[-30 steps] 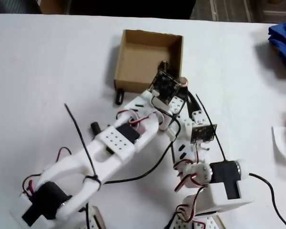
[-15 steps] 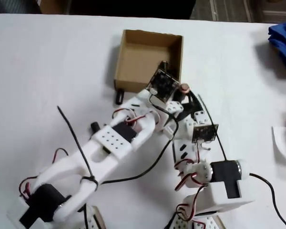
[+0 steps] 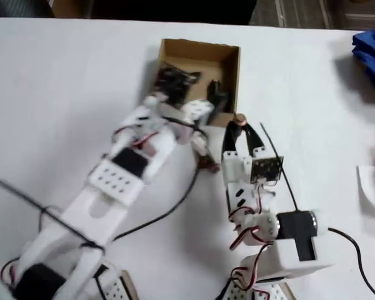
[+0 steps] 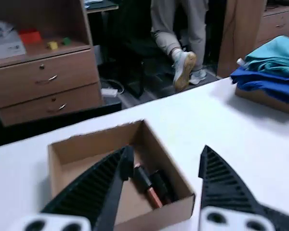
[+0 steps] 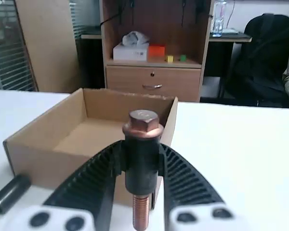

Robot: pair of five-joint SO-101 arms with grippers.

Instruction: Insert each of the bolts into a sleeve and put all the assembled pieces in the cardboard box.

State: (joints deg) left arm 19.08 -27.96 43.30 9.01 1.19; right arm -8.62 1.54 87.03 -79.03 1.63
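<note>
Bolt (image 5: pixel 143 126) in sleeve (image 5: pixel 140 168) pinched by right gripper (image 5: pixel 140 153) | left gripper (image 4: pixel 166 156) spread wide over box (image 4: pixel 94 139) | risk: arms may collide at box, knocking piece loose

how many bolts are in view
At least 3. One bolt sits in a sleeve held by the right gripper; another bolt lies in the cardboard box, and at least one more on the table in front of it. Others may be hidden.

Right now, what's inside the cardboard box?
A black sleeve with a copper bolt in it lies against one wall of the cardboard box. The left pincer hides part of the floor.
</note>
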